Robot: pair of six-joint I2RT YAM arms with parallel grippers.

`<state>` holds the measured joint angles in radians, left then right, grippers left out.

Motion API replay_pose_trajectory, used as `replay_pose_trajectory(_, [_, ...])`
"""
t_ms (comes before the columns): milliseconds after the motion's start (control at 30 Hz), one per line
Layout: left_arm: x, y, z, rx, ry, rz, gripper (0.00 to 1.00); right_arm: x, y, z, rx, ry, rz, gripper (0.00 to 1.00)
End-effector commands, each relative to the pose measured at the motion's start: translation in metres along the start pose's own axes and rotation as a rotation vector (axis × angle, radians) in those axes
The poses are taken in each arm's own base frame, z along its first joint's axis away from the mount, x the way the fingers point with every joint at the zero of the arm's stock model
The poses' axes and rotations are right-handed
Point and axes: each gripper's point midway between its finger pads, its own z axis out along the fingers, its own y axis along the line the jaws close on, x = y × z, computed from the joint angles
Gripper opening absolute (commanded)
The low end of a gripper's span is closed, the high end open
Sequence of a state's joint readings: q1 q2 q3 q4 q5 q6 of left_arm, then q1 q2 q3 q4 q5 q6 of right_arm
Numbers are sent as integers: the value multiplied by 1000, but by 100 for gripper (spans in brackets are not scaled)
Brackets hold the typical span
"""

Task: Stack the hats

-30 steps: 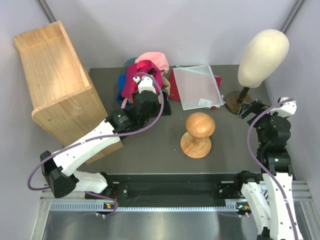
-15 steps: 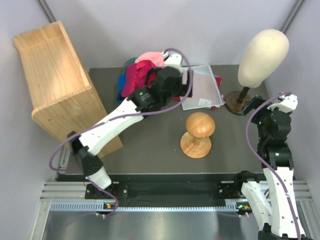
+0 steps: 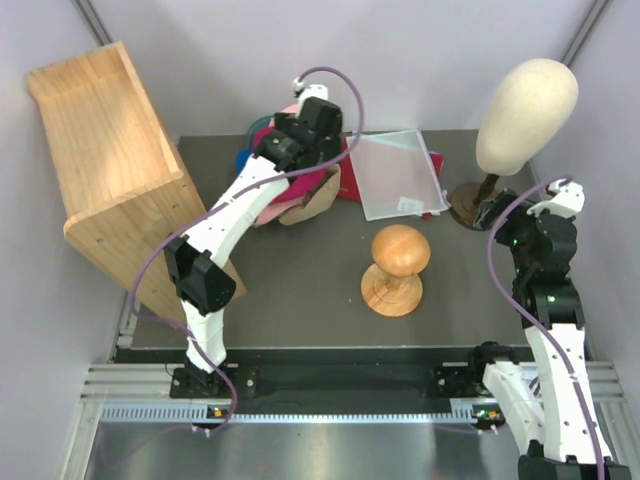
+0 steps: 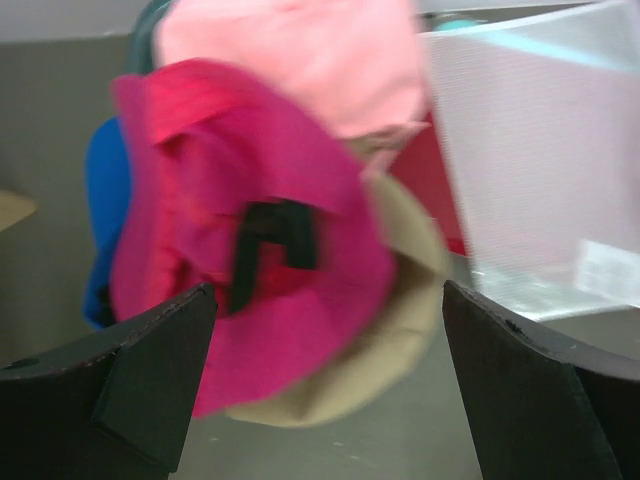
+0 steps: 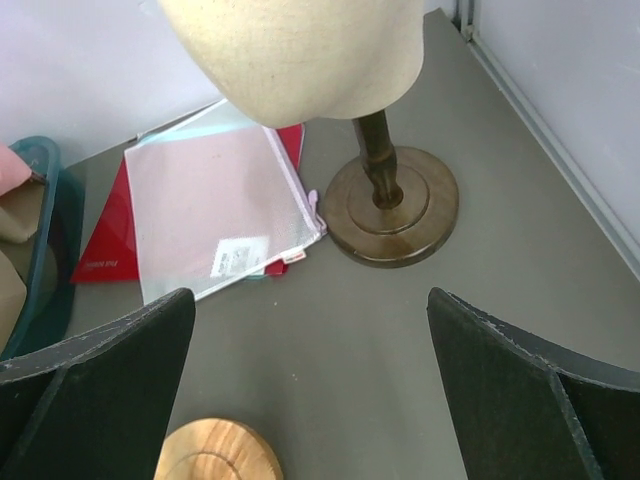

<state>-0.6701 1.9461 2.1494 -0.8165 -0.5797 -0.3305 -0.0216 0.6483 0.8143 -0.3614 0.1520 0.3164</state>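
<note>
hats [image 4: 220, 150]: heaped loosely just beside zip pouch [image 4: 530, 150], magenta cap [image 4: 330, 250] uppermost, tan cap [image 4: 400, 320] under it | left claw [image 4: 325, 385]: spread wide, nothing held, hung over heap, judged poised for a pick | right claw [image 5: 310, 390]: spread wide, empty, parked beyond pouch

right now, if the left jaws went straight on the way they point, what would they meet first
Most likely the magenta cap, centred between the open left jaws and lying over the tan cap. How far off it is remains unclear.
</note>
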Motion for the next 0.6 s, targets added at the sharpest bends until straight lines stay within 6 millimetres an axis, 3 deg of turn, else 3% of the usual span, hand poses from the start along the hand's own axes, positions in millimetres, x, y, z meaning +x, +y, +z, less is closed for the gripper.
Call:
replay_pose_trajectory(0, [-25, 26, -13, 50, -58, -86, 99, -23, 20, 1, -78, -50, 17, 100])
replay_pose_trajectory(67, [-24, 30, -4, 48, -53, -104, 99, -21, 23, 5, -94, -40, 17, 100])
replay_pose_trajectory(400, [-38, 8, 28, 140, -114, -125, 98, -21, 37, 14, -151, -11, 30, 100])
replay_pose_trajectory(567, [-39, 9, 47, 141, -122, -129, 91, -20, 36, 12, -148, -10, 27, 100])
